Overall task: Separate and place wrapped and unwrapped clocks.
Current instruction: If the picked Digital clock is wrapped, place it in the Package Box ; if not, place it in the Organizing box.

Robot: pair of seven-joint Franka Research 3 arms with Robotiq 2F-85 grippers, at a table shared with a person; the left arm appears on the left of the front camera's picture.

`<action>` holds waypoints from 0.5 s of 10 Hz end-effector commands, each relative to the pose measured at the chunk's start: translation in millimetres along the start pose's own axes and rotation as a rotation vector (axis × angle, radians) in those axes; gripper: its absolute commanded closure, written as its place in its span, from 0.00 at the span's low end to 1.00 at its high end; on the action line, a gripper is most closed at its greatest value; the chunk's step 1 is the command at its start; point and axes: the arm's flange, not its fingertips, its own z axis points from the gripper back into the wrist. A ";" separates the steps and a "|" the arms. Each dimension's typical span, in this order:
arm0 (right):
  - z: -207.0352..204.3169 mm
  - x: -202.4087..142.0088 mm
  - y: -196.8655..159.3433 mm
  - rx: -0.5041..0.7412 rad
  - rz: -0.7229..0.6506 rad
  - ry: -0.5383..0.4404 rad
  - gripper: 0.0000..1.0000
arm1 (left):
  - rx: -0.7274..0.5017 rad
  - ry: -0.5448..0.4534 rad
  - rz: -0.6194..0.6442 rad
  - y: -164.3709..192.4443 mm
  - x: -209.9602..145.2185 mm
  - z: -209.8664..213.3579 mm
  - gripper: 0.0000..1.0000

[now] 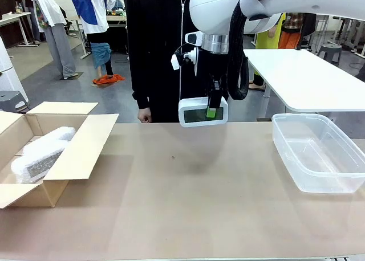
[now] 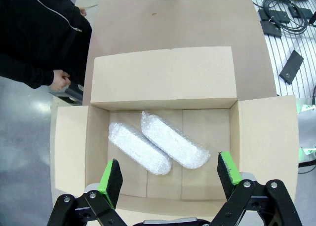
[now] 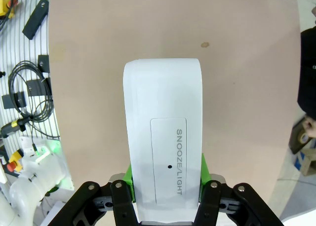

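- Right gripper (image 1: 211, 111) hangs above the middle of the table (image 1: 188, 204), jaws clamped on the unwrapped clock (image 1: 203, 112), a glossy white one whose top face reads SNOOZE/LIGHT in the right wrist view; it is lifted well clear of the tabletop.
- Left gripper (image 2: 170, 179) hovers over the cardboard box (image 2: 71, 152), jaws spread wide and holding nothing.
- Two bubble-wrapped clocks (image 2: 158, 142) lie side by side, touching, on the box floor.
- Step in hand, as I judge it: the wrapped pair is sorted, and the bare clock is being carried to its place, likely the clear plastic bin (image 1: 319, 153) at the robot's right.
- Next move calls for a sideways carry high enough to clear the bin's near rim, then a lowering inside.
- Bare tabletop lies between clock and bin; a person (image 1: 154, 50) stands at the far edge, just behind the clock.
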 end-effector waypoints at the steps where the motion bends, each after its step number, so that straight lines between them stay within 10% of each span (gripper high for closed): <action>1: 0.1 -0.6 -0.2 0.000 -0.002 0.000 0.69 | -0.002 -0.004 -0.023 -3.6 -1.7 0.5 0.00; 4: 0.1 -0.6 -0.2 0.000 -0.002 0.000 0.69 | -0.002 -0.004 -0.023 -3.6 -1.7 0.5 0.00; 5: 0.0 0.0 0.0 0.000 0.000 0.000 0.49 | -0.002 -0.004 -0.023 -3.6 -1.7 0.5 0.00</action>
